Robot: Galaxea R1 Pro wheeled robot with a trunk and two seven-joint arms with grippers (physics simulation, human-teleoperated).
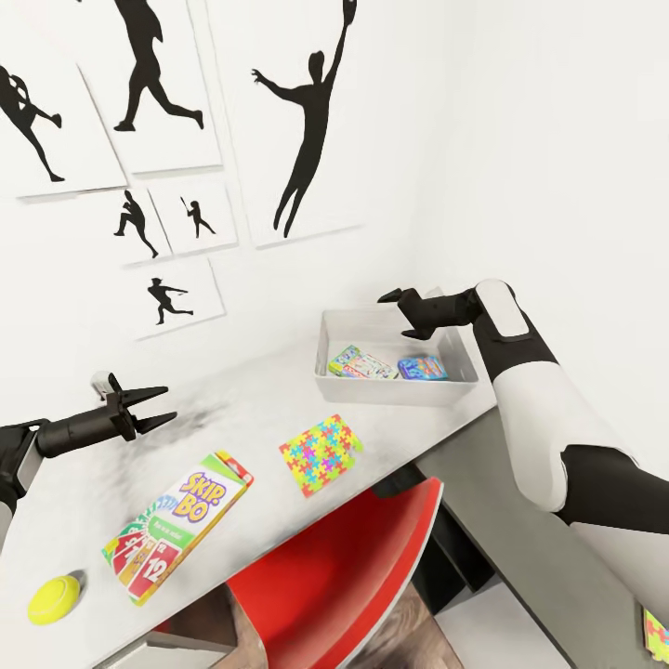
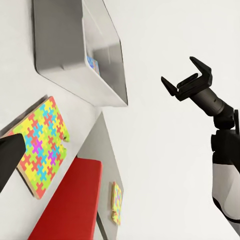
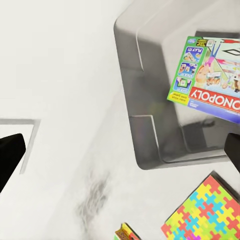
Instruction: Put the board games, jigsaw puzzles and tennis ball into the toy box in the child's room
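Your right gripper point(image 1: 405, 314) hangs spread and empty over the toy box point(image 1: 460, 386), which holds Monopoly point(image 1: 362, 362) and what looks like another game. Your left gripper point(image 1: 156, 408), also spread, hovers above the Skip-Bo box point(image 1: 181, 522), jigsaw puzzle point(image 1: 320, 453) and tennis ball point(image 1: 54, 598) on the table point(image 1: 251, 409).

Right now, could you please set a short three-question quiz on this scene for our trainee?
1. True or false: the right gripper is shut on a toy.
2. Which toy lies nearest the left gripper? A) tennis ball B) Skip-Bo box C) Monopoly box
3. Fill in: a second jigsaw puzzle lies on the lower ___ by the right arm, apart from the puzzle on the table.

Key
1. False: it hangs open over the toy box, holding nothing.
2. B.
3. Cabinet.
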